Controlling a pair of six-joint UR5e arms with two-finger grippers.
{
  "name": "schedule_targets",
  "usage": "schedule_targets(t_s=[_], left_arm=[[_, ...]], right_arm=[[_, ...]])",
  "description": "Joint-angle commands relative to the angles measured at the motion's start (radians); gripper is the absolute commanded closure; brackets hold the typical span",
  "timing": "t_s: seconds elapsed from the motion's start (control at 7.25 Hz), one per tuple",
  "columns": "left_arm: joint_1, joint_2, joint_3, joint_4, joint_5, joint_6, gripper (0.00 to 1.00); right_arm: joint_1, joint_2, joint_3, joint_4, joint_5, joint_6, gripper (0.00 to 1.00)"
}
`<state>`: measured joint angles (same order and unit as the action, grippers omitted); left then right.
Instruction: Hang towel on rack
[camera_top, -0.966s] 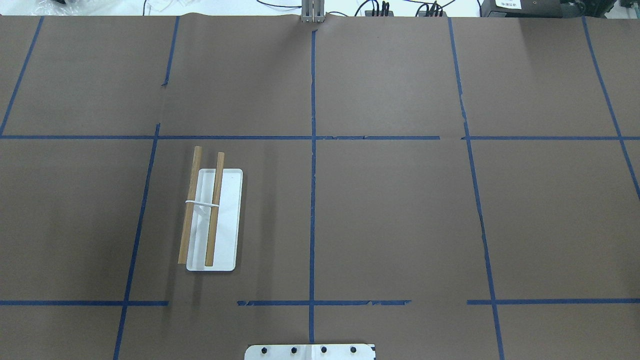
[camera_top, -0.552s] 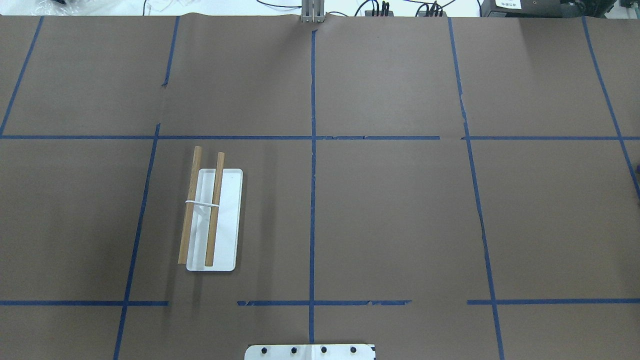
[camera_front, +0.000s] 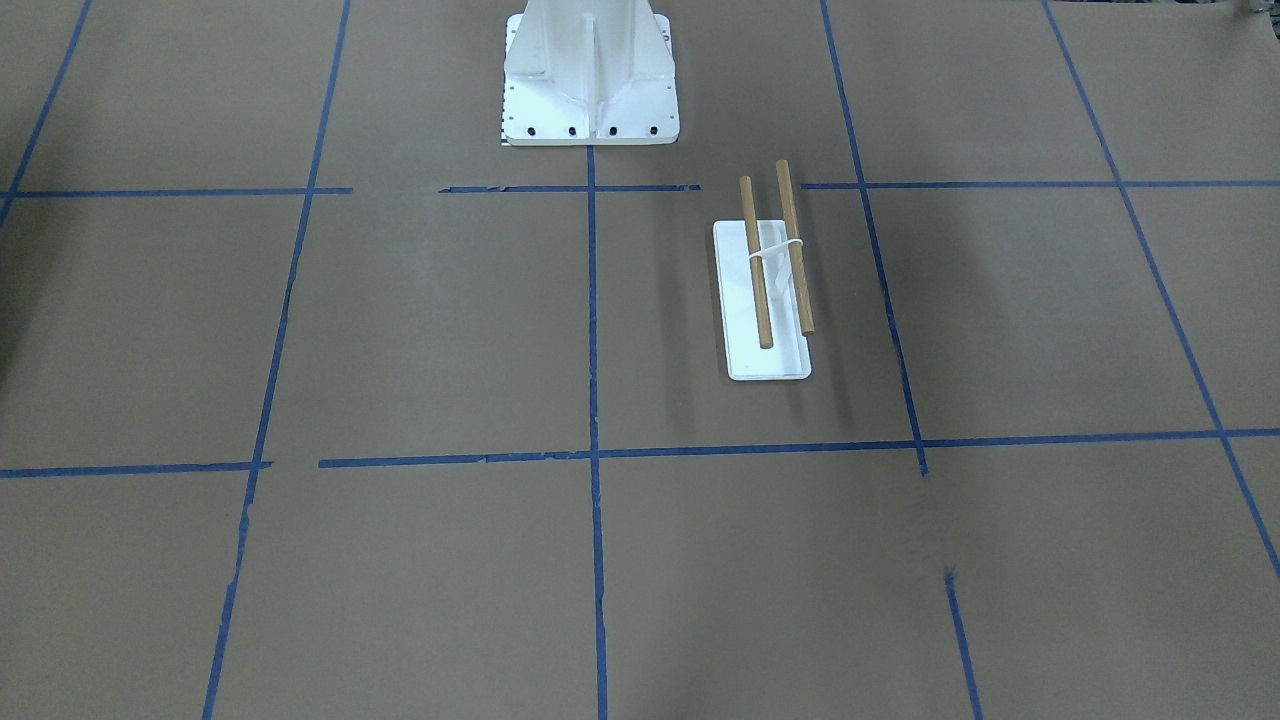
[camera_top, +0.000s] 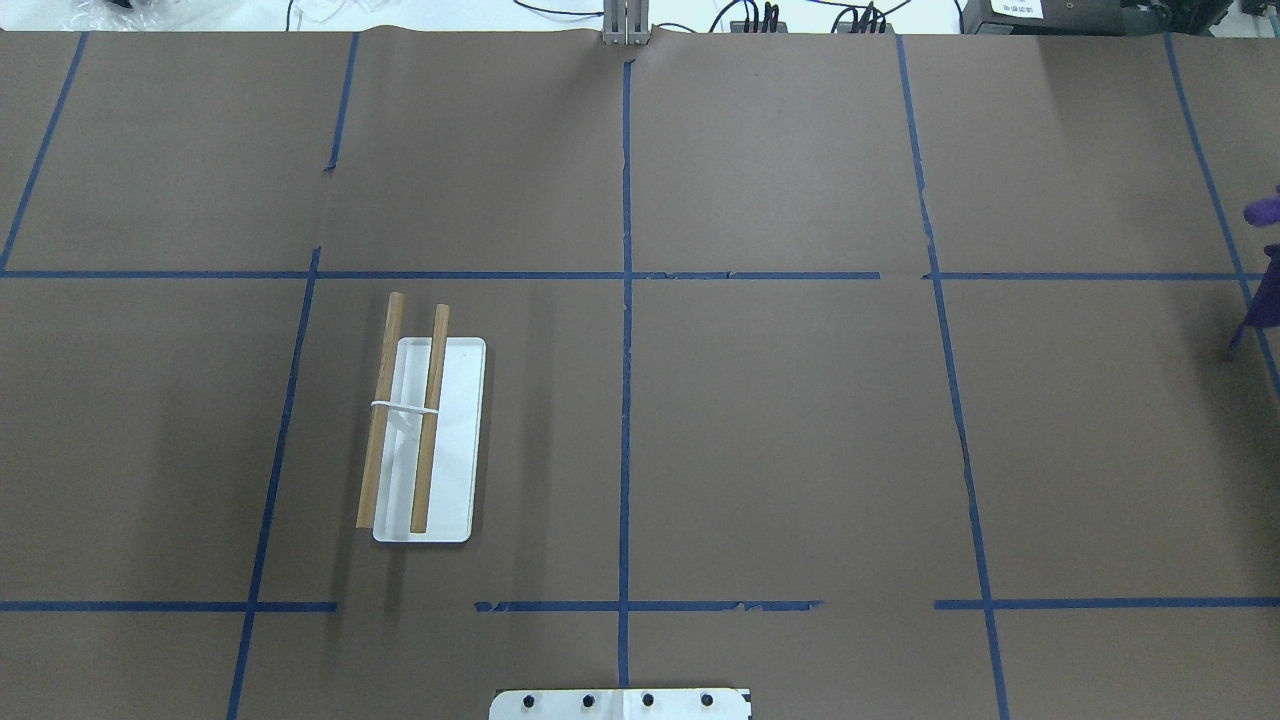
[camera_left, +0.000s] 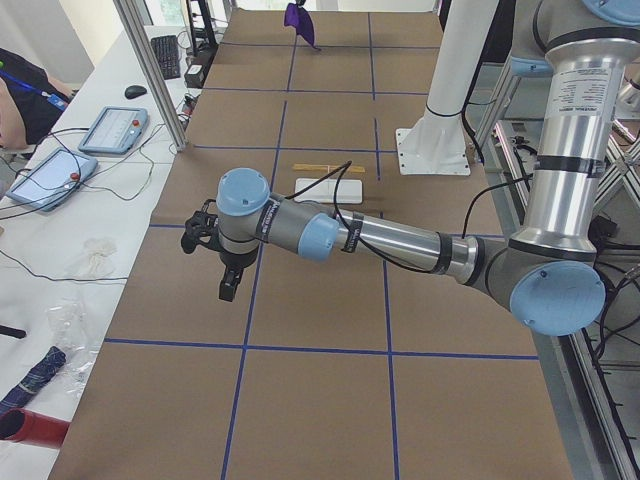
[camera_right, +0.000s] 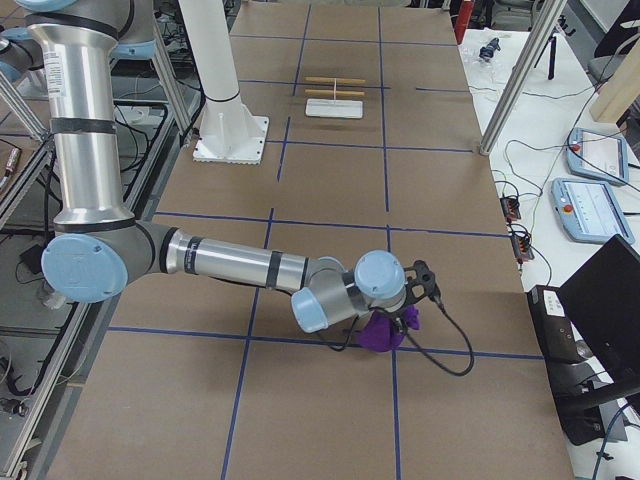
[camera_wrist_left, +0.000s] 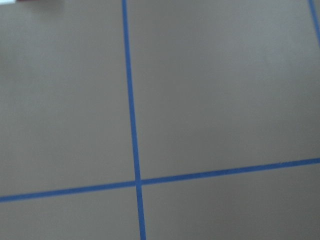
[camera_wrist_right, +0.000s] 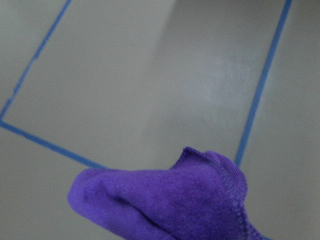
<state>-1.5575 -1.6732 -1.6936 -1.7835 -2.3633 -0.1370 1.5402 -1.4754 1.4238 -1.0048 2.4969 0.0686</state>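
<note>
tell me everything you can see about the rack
The rack has a flat white rectangular base and two parallel wooden-looking bars, seemingly raised on a thin white middle support. It stands on the brown table cover on the robot's left side, bars running away from the robot. Nothing hangs on or touches it.

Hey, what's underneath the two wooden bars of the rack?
A flat white base lies under the wooden bars, which sit raised on a white bracket. The bracket's lower part is partly covered by the bars.

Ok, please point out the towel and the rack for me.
towel (camera_wrist_right: 165, 205): right wrist-mounted view, middle of the purple cloth.
rack (camera_top: 434, 380): overhead exterior view, upper half of one wooden bar.
</note>
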Motion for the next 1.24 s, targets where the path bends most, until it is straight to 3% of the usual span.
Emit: schedule_targets(t_s=[0.0,0.28,0.55,0.83,1.1], left_arm=[[0.074,-0.039,0.003,-0.193,0.015,-0.138,0.0],[0.176,-0.1,0.009,-0.368,0.088,-0.424,0.0],[0.261,-0.192,-0.003,-0.438,0.082,-0.85,0.0],[0.359,-0.267,-0.003,-0.551,0.078,-1.26,0.0],[0.454,-0.336,-0.006,-0.661,0.081,-1.63,0.0]], right_arm=[[-0.13,0.149,0.128,-0.038,-0.01,0.383,1.0],[-0.294,0.28,0.228,-0.035,-0.117,0.796,1.0],[-0.488,0.34,0.363,-0.034,-0.334,1.116,1.0],[-0.648,0.398,0.441,-0.035,-0.546,1.328,1.0],[-0.83,0.423,0.501,-0.035,-0.811,1.34,1.0]])
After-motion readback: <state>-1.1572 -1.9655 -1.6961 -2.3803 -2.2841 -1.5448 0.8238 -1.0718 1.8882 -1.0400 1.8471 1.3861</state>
